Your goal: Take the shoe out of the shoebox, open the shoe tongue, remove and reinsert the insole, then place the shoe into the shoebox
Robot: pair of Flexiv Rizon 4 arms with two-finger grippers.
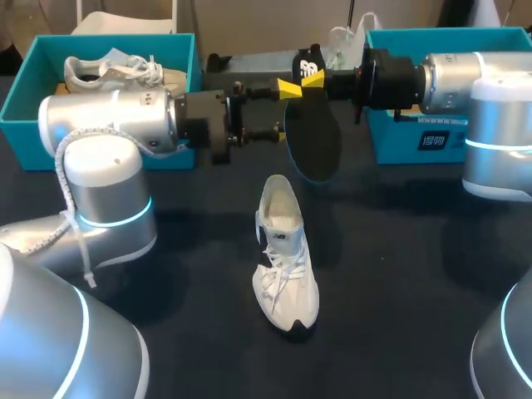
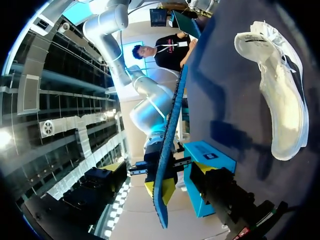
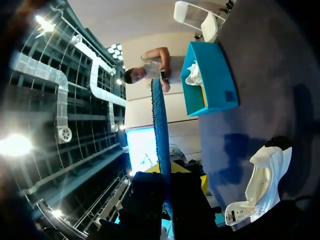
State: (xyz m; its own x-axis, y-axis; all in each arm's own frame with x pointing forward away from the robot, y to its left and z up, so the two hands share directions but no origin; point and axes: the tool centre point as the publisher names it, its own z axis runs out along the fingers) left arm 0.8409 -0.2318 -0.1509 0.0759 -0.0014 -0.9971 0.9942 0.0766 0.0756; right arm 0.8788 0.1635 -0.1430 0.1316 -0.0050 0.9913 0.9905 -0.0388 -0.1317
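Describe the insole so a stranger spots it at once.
Start at the dark table, between the teal left shoebox and right shoebox. The insole hangs above it, pinched at one end by the right gripper. Unlike the white shoe below, it is a flat, dark, foot-shaped sheet.

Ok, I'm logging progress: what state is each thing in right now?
shoe: upright on the table, insole out.
insole: in the air, held at one end.
right gripper: shut on the insole.
left gripper: open, beside the insole.
left shoebox: open, another shoe inside.
right shoebox: open.
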